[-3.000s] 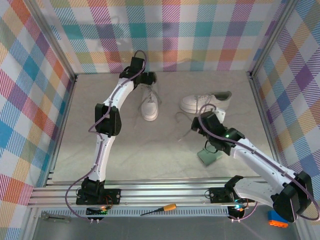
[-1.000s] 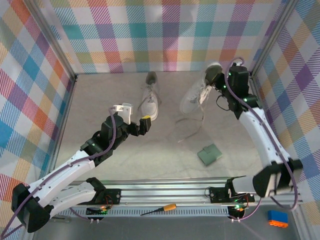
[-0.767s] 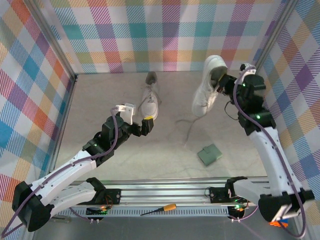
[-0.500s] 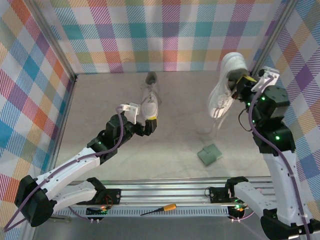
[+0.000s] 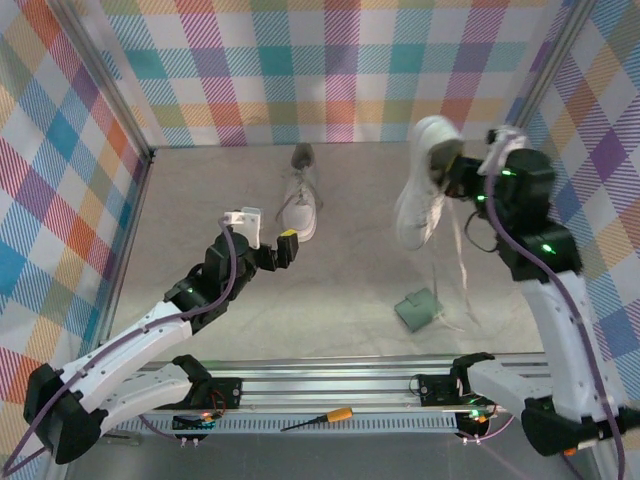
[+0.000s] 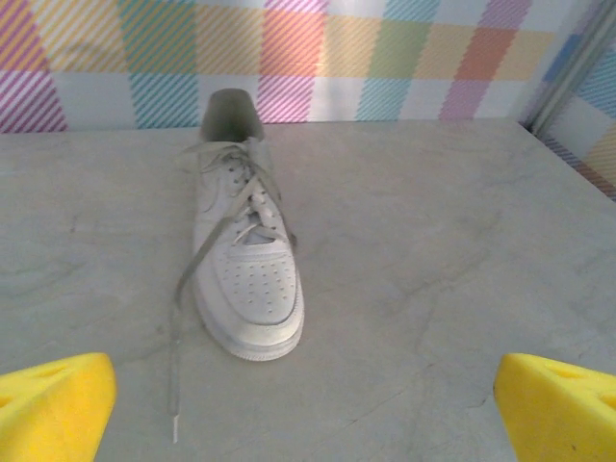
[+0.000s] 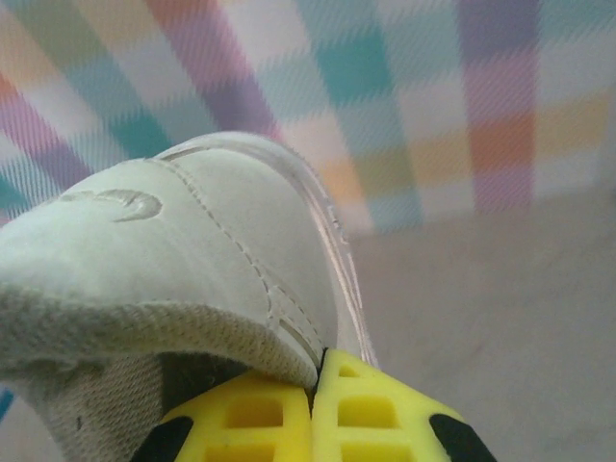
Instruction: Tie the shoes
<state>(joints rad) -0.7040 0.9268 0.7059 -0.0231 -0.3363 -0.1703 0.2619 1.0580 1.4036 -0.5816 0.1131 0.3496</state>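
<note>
Top external view: the right gripper (image 5: 466, 176) is pinched on the heel collar of one white sneaker (image 5: 420, 195), holding it off the table (image 5: 200, 190), toe down, dangling laces (image 5: 463, 265) trailing. The other sneaker (image 5: 300, 205) lies flat, heel toward the back wall and toe toward the left gripper (image 5: 268, 228). That gripper is spread wide just short of it, nearer its loose laces (image 6: 173, 366).

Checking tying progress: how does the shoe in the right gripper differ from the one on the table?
The held shoe hangs lifted, pinched at its heel by the right gripper; the table shoe lies flat on its sole. The held shoe's laces dangle freely; the table shoe's trail on the tabletop. Both are white and untied.
</note>
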